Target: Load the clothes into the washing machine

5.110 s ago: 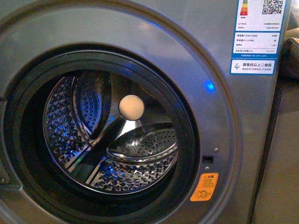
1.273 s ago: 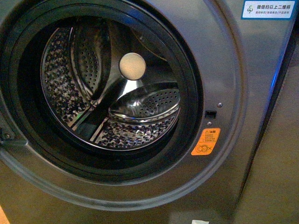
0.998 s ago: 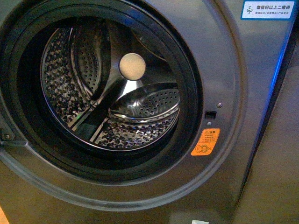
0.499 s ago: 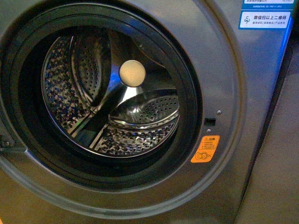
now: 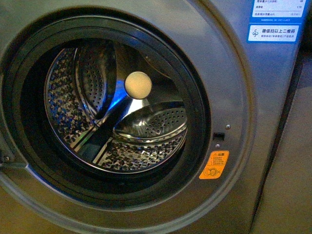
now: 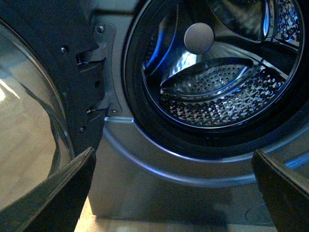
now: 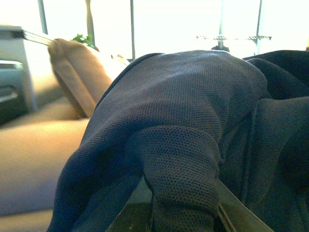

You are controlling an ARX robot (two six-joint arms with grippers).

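Plainly, the clothes [image 7: 193, 106] are dark navy mesh fabric, bunched in folds.

left hand [image 6: 174, 151] spread wide, right hand [image 7: 183, 212] clamped tight on the clothes [image 7: 183, 96]

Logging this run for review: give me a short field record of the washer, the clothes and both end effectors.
washer: grey front-loader, seen close up
door: swung open
drum: no clothes inside
clothes: navy, draped over the right end effector, outside the washer
left end effector: open, empty, facing the drum
right end effector: shut on clothes
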